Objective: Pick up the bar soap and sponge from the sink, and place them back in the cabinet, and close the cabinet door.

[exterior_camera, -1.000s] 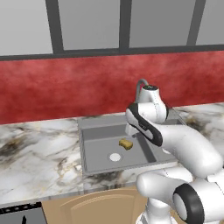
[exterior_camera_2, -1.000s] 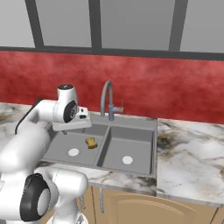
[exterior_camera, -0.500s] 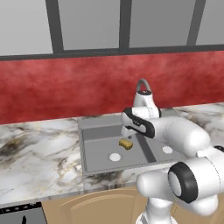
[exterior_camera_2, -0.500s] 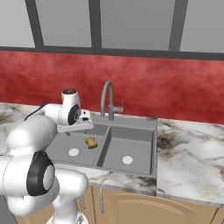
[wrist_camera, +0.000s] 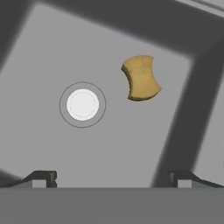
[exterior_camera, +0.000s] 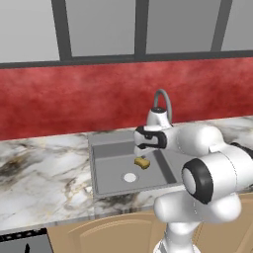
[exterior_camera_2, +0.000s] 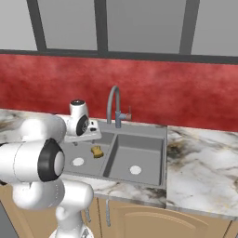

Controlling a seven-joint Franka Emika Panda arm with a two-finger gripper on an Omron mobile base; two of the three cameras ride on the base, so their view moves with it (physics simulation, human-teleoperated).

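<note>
Approach to the sponge. The sponge point(wrist_camera: 141, 78) lies on the floor of one basin of the sink point(exterior_camera: 106, 165), at about two o'clock from the white drain point(wrist_camera: 82, 104) in the hand view, near it but apart. The gripper point(wrist_camera: 111, 177) hangs above the basin with its fingertips point(wrist_camera: 42, 176) spread wide and nothing between them. In the base views the sponge point(exterior_camera_2: 97, 151) sits just below the hand, close to the divider between the basins. To do this step well, the hand should probably shift toward one o'clock until the sponge is centred between the fingers, turn to span its narrower sides, then descend straight without scraping the basin floor
</note>
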